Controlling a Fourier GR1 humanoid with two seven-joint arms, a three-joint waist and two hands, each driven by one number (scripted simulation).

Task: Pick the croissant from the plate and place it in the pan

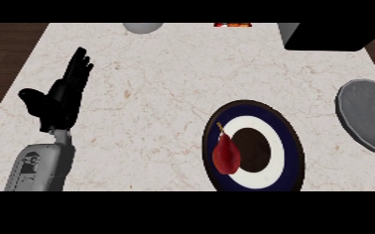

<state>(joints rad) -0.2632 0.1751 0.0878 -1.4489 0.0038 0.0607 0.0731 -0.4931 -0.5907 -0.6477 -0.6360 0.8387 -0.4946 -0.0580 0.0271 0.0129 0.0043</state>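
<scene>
One hand (62, 96) open, fingers straight, holding nothing

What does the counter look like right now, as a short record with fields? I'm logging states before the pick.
surface: pale marble counter
plate: dark blue and white rings, lower right
on plate: red pear-like item with stem, no croissant seen
pan: grey, right edge, cut off
left hand: open, fingers up, resting at left
right hand: not in view

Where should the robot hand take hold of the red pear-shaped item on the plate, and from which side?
Grip the red pear-shaped item across its wide lower body, coming from above. It lies flat on the plate, its thin stem pointing up-left, too slender to hold.
</scene>
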